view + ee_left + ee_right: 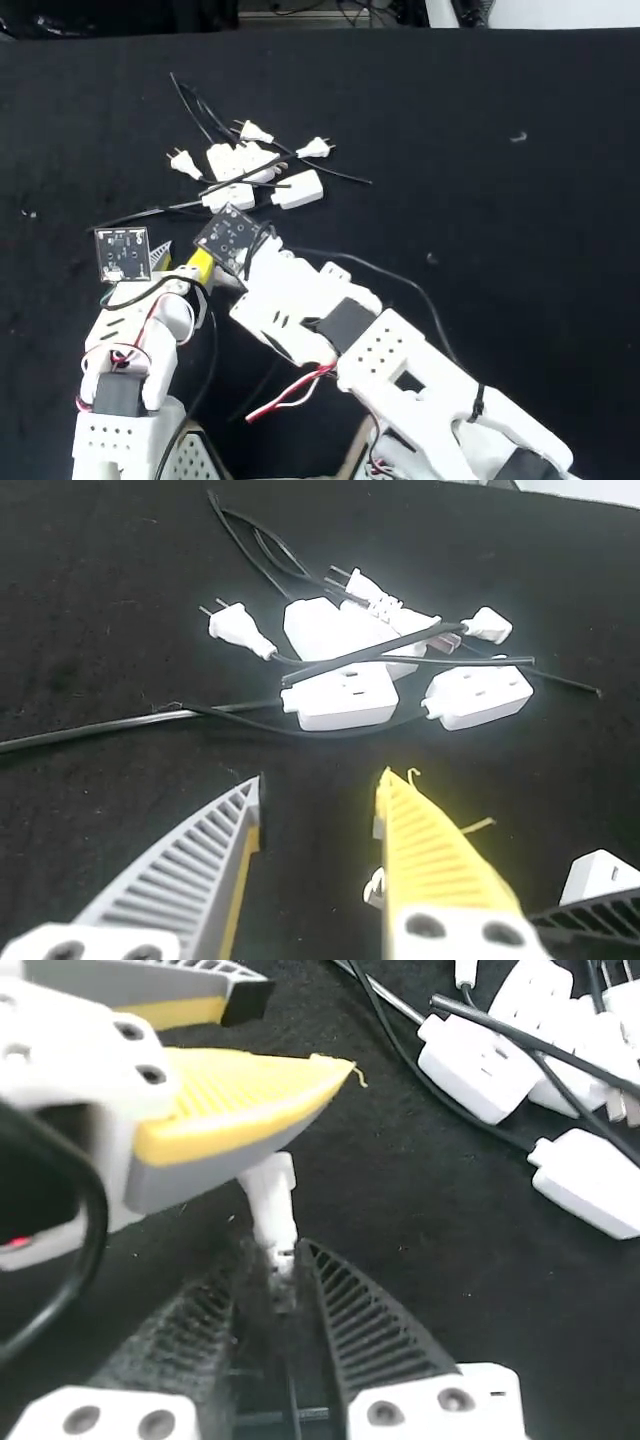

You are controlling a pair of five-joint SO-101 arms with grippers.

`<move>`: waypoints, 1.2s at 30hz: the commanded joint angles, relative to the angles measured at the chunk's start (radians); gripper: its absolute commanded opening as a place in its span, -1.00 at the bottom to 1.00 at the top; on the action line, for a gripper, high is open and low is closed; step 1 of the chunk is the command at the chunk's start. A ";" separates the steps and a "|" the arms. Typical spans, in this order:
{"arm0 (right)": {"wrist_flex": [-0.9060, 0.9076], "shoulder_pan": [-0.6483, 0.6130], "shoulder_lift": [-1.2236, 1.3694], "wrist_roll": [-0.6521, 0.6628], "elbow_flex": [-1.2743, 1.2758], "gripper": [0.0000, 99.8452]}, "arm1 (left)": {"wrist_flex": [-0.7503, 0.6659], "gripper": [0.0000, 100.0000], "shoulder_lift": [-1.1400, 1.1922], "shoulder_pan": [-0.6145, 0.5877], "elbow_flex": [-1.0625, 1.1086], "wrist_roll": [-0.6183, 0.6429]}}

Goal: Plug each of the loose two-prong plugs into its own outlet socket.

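My right gripper (280, 1250) is shut on a white two-prong plug (274, 1196) that sticks out past its black fingers, just above the black table. My left gripper (320, 780) stands open right beside it, and its yellow finger (240, 1110) hangs over the held plug. In the high view the left gripper (180, 260) sits just short of the pile, with the right arm (290, 290) next to it. Ahead lie white outlet sockets (340, 695) (478, 692) tangled with black cords. Loose plugs (238, 628) (488, 625) (365, 588) lie around them.
The pile of sockets, plugs and cords (250, 170) sits left of the table's middle. A long black cord (90, 730) runs out from it toward the left edge. Each wrist carries a square camera circuit board. Open black table (480, 180) stretches to the right.
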 commanded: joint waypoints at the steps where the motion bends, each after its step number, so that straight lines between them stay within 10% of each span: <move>1: -0.037 -0.006 -0.054 -0.051 -0.021 -0.98 | -0.005 -0.62 0.005 0.015 -0.002 -0.008; 24: -0.071 -0.009 -0.048 0.023 0.021 -0.98 | -0.058 -0.62 0.006 -0.084 -0.018 0.000; 36: -0.077 -0.041 -0.054 -0.068 0.016 -0.98 | -0.054 -0.62 0.006 0.070 0.048 -0.009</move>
